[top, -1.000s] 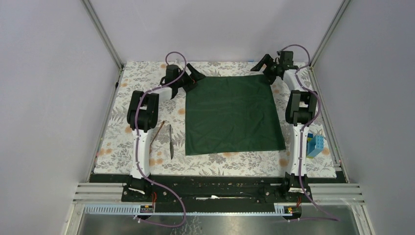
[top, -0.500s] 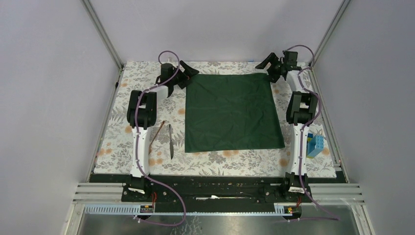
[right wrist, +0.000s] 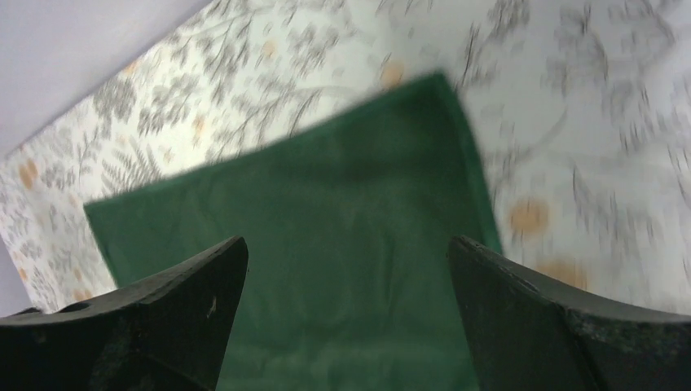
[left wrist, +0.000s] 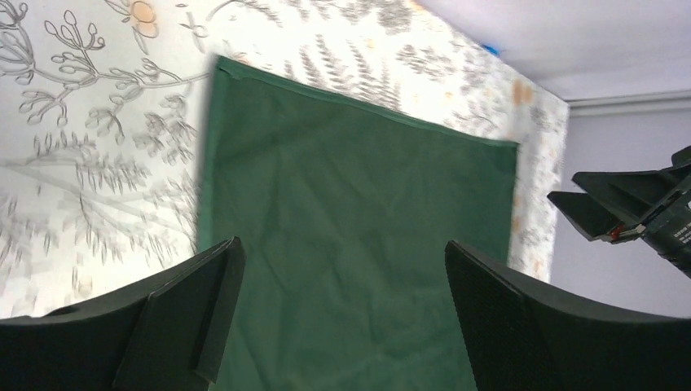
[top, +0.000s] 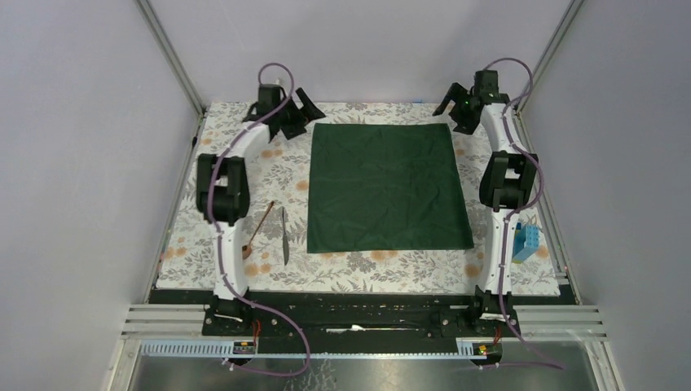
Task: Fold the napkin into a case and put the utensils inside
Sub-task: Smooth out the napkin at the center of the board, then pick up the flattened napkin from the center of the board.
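Note:
The dark green napkin point(top: 383, 187) lies spread flat in the middle of the floral tablecloth point(top: 367, 273); it is not in a case shape. My left gripper point(top: 308, 110) hovers open just outside its far left corner, and the napkin point(left wrist: 350, 236) shows through the wide gap of that gripper point(left wrist: 342, 269). My right gripper point(top: 451, 114) hovers open by the far right corner, just outside the napkin point(right wrist: 326, 228), with nothing between its fingers point(right wrist: 187, 293). The copper spoon point(top: 259, 228) and black knife point(top: 284, 236) lie side by side left of the napkin.
Bright toy blocks point(top: 525, 242) stand at the right edge beside the right arm. Metal frame posts and grey walls close in the table on three sides. The right gripper point(left wrist: 635, 212) shows at the edge of the left wrist view.
Both grippers have drawn back and up from the napkin's far corners towards the back wall. The napkin's far edge now lies straight. The left arm swung left, uncovering the spoon's bowl.

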Tool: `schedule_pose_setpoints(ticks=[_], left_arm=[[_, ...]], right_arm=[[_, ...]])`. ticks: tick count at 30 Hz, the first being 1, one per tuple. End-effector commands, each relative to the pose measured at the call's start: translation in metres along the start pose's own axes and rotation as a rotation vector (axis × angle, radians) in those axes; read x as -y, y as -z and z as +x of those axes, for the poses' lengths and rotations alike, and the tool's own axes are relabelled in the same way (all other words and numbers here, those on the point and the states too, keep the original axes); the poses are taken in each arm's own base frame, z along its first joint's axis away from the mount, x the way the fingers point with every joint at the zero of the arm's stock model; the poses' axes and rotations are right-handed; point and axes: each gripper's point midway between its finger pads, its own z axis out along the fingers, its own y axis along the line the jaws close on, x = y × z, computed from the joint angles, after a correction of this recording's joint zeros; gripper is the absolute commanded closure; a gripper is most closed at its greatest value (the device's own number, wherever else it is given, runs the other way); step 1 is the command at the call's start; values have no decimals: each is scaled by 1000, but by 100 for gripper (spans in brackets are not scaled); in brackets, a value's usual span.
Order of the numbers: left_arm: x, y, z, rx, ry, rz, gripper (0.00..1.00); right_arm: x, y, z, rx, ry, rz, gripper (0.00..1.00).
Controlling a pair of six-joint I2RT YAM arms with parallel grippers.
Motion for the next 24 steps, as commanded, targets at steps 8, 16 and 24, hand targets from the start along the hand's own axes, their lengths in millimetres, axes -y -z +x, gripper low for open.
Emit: schedule_pose_setpoints(ticks=[8, 16, 24], left_arm=[[75, 206, 86, -48, -225, 85, 1], [24, 259, 214, -112, -319, -126, 1], [3, 287, 207, 34, -81, -205, 1]], right_arm=[[-83, 194, 122, -62, 260, 111, 0], [19, 237, 211, -148, 232, 372, 0], [112, 257, 251, -230, -122, 515, 15]])
